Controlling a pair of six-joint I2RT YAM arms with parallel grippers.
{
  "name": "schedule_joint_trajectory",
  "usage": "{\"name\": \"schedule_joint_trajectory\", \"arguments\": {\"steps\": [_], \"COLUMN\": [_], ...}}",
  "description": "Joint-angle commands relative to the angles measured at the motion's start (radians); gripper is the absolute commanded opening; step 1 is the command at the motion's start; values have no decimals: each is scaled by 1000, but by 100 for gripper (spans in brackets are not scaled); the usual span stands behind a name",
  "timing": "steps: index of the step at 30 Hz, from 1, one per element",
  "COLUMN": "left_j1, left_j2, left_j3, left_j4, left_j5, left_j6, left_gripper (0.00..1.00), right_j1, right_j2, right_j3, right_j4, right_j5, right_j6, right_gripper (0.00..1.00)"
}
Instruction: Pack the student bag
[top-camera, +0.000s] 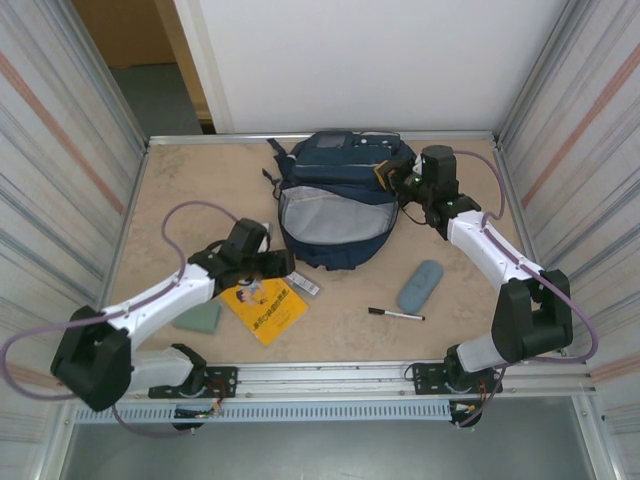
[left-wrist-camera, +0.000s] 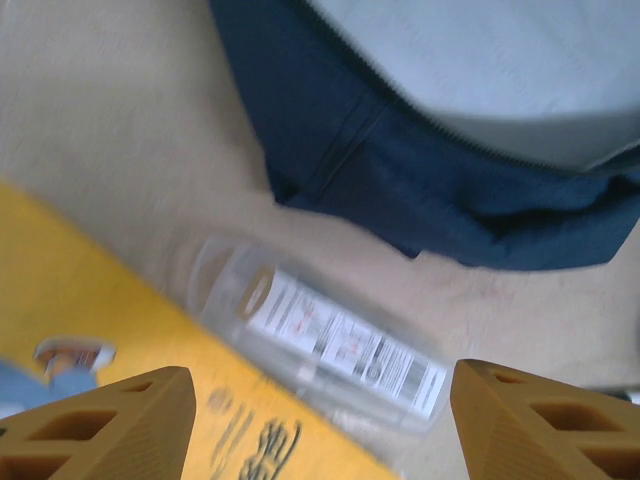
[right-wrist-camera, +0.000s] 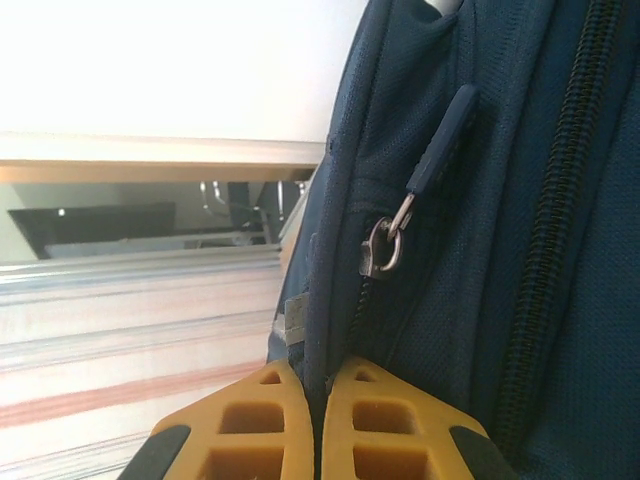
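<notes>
Navy student bag (top-camera: 335, 200) lying toward the far edge of the table (top-camera: 470, 300), grey-lined pocket gaping. Right gripper (right-wrist-camera: 318, 420) pinching shut on a seam at the bag's right side, just below a zipper pull (right-wrist-camera: 385, 245). Left gripper (left-wrist-camera: 320, 400) spreading wide, hovering over a clear labelled tube (left-wrist-camera: 330, 345) just off the bag's near-left corner, beside a yellow book (left-wrist-camera: 90, 320).

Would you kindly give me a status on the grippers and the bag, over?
Left gripper open over clear packet. Right gripper shut on student bag seam. Bag opening unobstructed.
</notes>
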Motion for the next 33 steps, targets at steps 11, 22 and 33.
{"name": "schedule_joint_trajectory", "arguments": {"steps": [11, 22, 33], "left_j1": [78, 81, 81], "left_j2": [-2, -148, -284], "left_j3": [26, 10, -73], "left_j4": [-10, -446, -668], "left_j5": [-13, -64, -103], "left_j6": [-12, -35, -204], "left_gripper": [68, 67, 70], "right_j1": [-25, 148, 450], "right_j2": [-36, 24, 2], "right_j3": [-199, -182, -142], "right_j4": [-56, -225, -355], "right_j5": [137, 319, 77], "right_j6": [-310, -585, -839], "right_gripper": [12, 57, 63]}}
